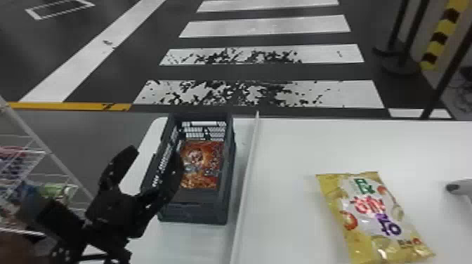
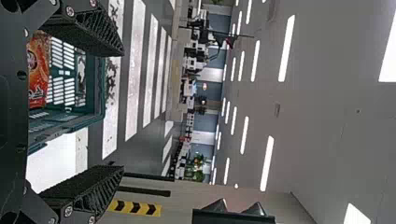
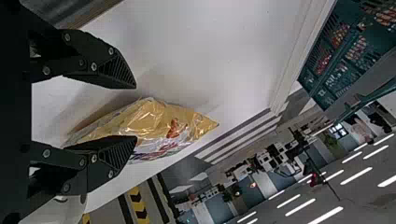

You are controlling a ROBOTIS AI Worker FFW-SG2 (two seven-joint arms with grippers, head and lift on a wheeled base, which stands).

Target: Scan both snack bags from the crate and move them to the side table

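My left gripper (image 1: 151, 175) stands open at the left side of the dark crate (image 1: 224, 207), one finger over the crate's left wall. Inside the crate lies an orange-red snack bag (image 1: 202, 163). From the left wrist, that gripper (image 2: 122, 109) has a wide gap between its fingers, with the red bag (image 2: 38, 70) and the crate (image 2: 100, 88) beyond. A yellow snack bag (image 1: 375, 217) lies flat on the white table at the right. The right wrist view has my right gripper (image 3: 136, 112) open by the yellow bag (image 3: 159, 121), one finger overlapping it.
A raised white edge (image 1: 247, 175) runs between the crate and the white table (image 1: 288, 151). At the right edge lies a light-coloured device (image 1: 460, 186) with a dark tip. A wire rack (image 1: 31, 168) with goods stands at the left.
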